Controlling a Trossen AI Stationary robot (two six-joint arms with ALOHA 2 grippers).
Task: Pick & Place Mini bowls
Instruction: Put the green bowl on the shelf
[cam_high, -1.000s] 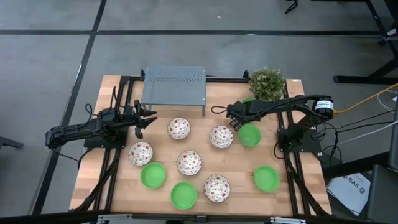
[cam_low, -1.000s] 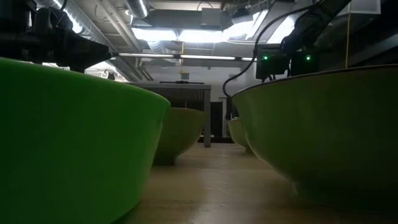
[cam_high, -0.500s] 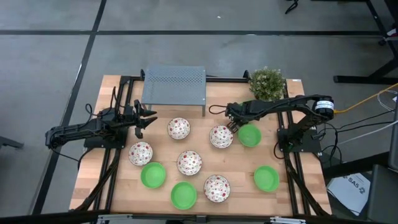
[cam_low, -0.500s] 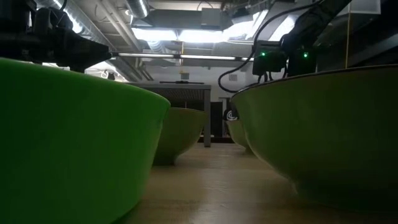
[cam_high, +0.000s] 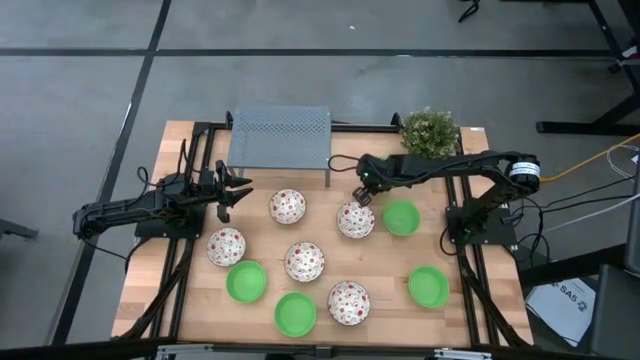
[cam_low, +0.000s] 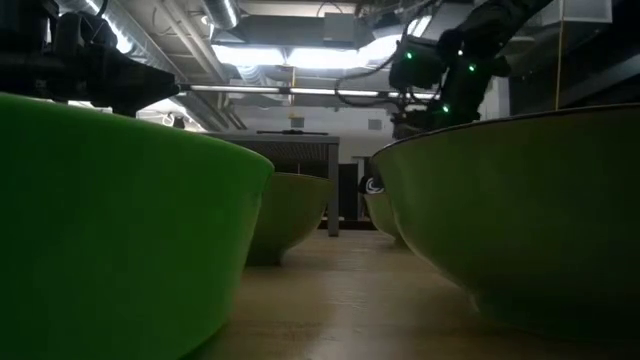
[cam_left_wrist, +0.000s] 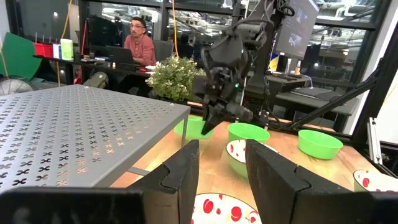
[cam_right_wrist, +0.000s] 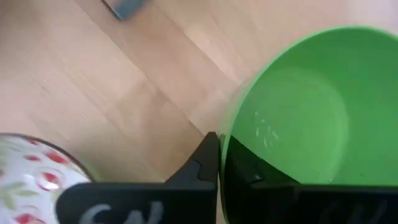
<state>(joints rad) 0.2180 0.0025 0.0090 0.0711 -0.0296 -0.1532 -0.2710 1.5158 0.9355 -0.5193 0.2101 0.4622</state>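
Observation:
Several speckled white mini bowls (cam_high: 304, 261) and plain green ones (cam_high: 246, 281) stand spread over the wooden table (cam_high: 480, 320). My right gripper (cam_high: 360, 193) hangs above the table with its fingers pressed together, just behind the speckled bowl (cam_high: 355, 219) and left of a green bowl (cam_high: 401, 217). In its wrist view the shut fingertips (cam_right_wrist: 218, 146) hold a green bowl by its rim (cam_right_wrist: 298, 112). My left gripper (cam_high: 238, 190) waits open and empty left of a speckled bowl (cam_high: 287, 207).
A grey perforated rack (cam_high: 280, 138) stands at the back middle, and a bushy potted plant (cam_high: 430, 135) at the back right. A person (cam_left_wrist: 138, 40) sits in the room beyond the table. Two green bowls (cam_low: 100, 230) (cam_low: 520, 210) crowd the low view.
My right gripper has shut, risen and moved left, carrying a green bowl with it. The left arm has not moved.

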